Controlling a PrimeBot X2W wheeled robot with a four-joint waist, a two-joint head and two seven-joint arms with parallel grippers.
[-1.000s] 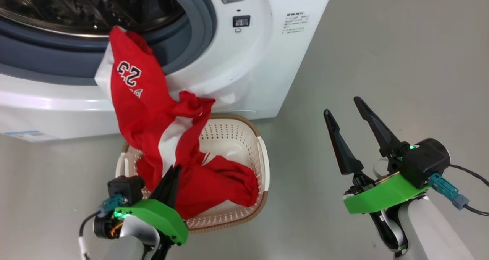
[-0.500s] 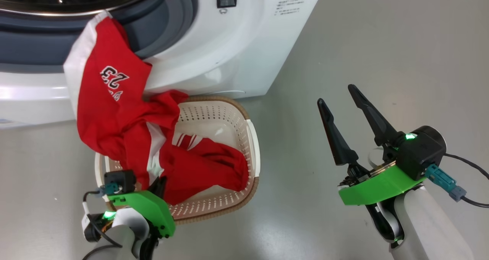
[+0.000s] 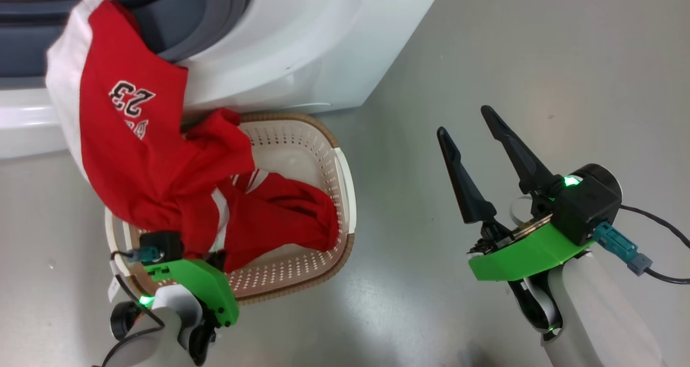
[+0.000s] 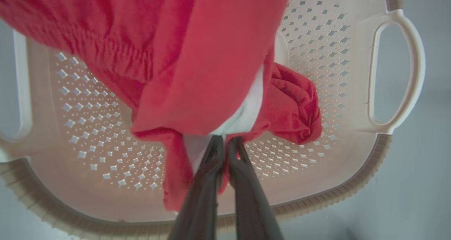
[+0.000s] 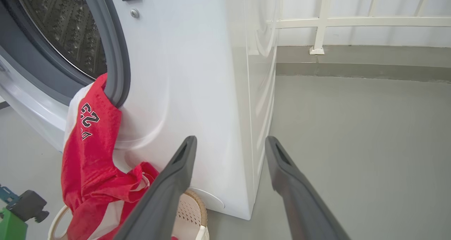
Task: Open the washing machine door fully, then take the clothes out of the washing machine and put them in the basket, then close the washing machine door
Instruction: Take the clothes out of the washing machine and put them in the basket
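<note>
**Bright red, white-trimmed fabric clothes draping into cream perforated plastic basket**

Left hand is clamping its dark fingers together on the clothes above the basket. Clothes are hanging from the grey-ringed mouth of the big white front-loading washing machine, lower folds lying in the basket. Right hand is hovering empty, fingers apart, over the grey floor.
</note>
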